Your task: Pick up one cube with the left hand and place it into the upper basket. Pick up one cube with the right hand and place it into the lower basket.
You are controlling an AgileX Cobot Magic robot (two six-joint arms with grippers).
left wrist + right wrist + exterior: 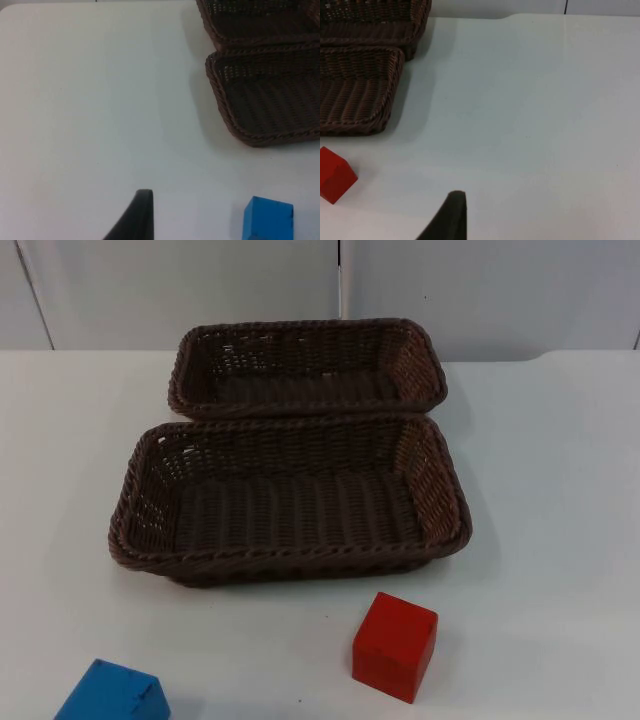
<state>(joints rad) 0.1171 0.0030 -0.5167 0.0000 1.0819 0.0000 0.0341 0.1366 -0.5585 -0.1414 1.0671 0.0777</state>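
Nothing picked yet: my left gripper (142, 200) hangs over bare counter (560, 490) near blue cube (267, 217), right gripper (454, 200) near red cube (395, 645), can't tell how open either is; next, drop onto cubes; count: 2 cubes, 2 baskets, upper basket (310, 405), lower basket (290, 555), both empty.

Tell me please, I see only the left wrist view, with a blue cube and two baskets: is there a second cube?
Observer: Yes, a red cube stands in front of the lower basket, toward the right arm's side.
Operator: Are both baskets empty?
Observer: Yes, the top view shows nothing inside the lower basket or the upper basket.
Operator: Does the red cube touch the basket?
Observer: No, bare table shows between them.
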